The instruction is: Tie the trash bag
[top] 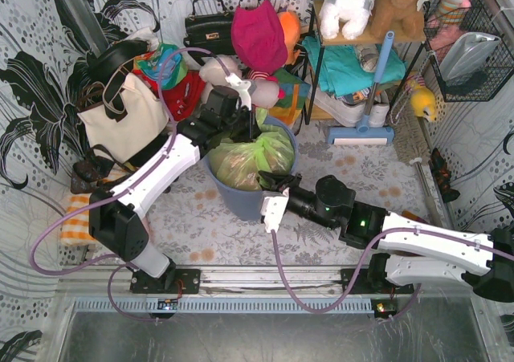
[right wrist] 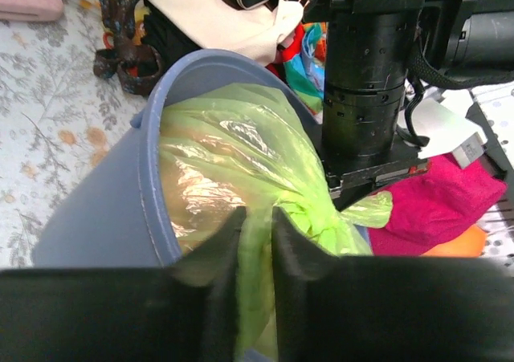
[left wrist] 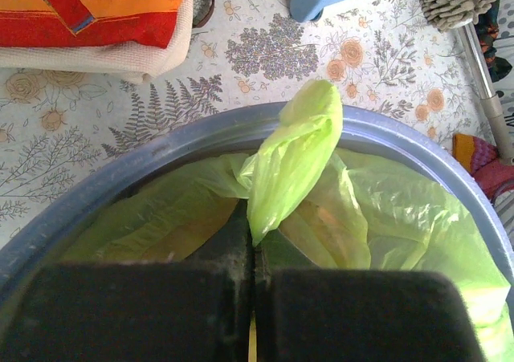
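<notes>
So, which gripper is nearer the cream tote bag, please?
Left. The left gripper is over the bin, toward the tote bag; the right gripper at the bin's near rim.

trash bag [top: 255, 157] is sitting inside bin [top: 239, 201], middle of table [top: 361, 173]. left gripper [top: 255, 119] is hanging over far rim, right gripper [top: 271, 181] over near-right rim. tote bag [top: 120, 119] is lying left of bin, mop [top: 361, 131] behind-right.

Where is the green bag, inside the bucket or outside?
Inside. The trash bag sits down in the blue-grey bin, whose rim rings the green plastic in every view; only its gathered top sticks up.
</notes>
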You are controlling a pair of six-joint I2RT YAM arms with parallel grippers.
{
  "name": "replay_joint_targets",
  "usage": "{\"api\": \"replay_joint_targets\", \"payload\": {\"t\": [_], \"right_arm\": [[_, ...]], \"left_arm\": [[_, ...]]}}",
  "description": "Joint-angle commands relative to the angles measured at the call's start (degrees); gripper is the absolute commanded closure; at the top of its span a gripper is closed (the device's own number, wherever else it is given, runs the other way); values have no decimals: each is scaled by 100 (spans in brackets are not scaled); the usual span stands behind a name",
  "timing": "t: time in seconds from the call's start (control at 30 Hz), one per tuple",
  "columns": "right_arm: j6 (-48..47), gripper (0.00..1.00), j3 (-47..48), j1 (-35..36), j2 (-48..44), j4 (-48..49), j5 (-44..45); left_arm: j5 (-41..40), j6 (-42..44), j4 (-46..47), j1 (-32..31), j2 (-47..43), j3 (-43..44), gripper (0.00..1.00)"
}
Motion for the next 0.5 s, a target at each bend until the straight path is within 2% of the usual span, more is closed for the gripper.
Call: {"api": "replay_joint_targets", "payload": {"t": [0.0, 0.03, 0.13, 0.33, 0.4, 0.47], "right_arm": [[3, 94, 206, -45, -34, -20, 71], [19, 100, 225, -49, -53, -20, 38], [333, 100, 279, -48, -61, 241, 37], [2764, 100, 1076, -82, 303, 701, 702], [3640, 100, 1520, -91, 520, 519, 1156], [4010, 100, 2163, -93, 789, 92, 1356]], "left_arm": [[40, 86, 76, 27, -242, 99, 100], [12, 86, 75, 29, -273, 111, 100], [-158, 68, 222, 25, -480, 70, 100], [-475, 15, 727, 27, -1097, 5, 100], [-481, -23, 980, 34, -1323, -22, 100], [-337, -14, 1240, 27, -1497, 20, 100]]}}
